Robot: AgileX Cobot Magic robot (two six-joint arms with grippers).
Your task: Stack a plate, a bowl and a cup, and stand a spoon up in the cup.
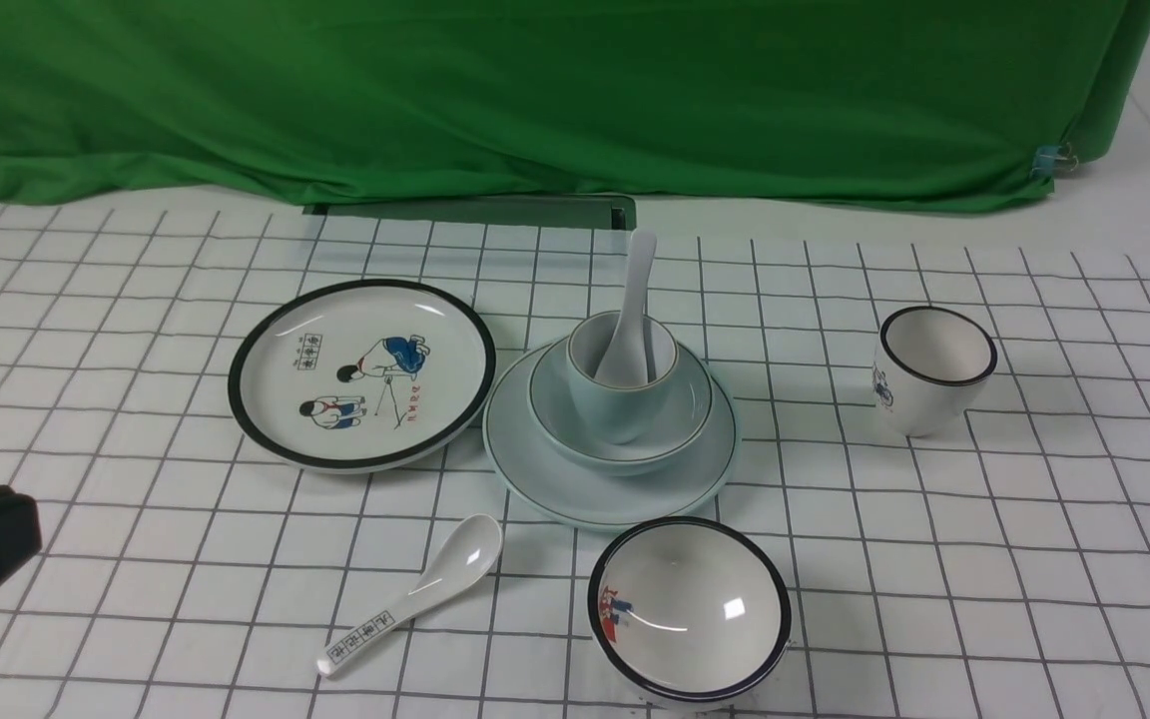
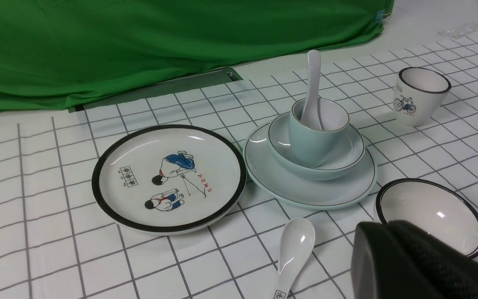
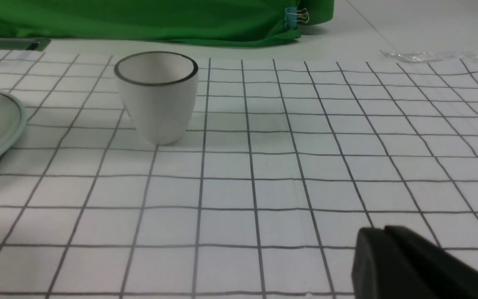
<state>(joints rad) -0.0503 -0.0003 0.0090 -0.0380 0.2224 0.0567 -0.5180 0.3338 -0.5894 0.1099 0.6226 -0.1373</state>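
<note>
The plain pale plate lies at the table's middle. The plain bowl sits on it, the plain cup stands in the bowl, and the plain white spoon stands in the cup, handle up. The stack also shows in the left wrist view: plate, bowl, cup, spoon. My left gripper is shut and empty at the near left edge, also seen in its own view. My right gripper is shut and empty over bare cloth, out of the front view.
A black-rimmed cartoon plate lies left of the stack. A spoon with black characters and a black-rimmed bowl lie in front. A black-rimmed cup stands at the right. Green cloth hangs at the back.
</note>
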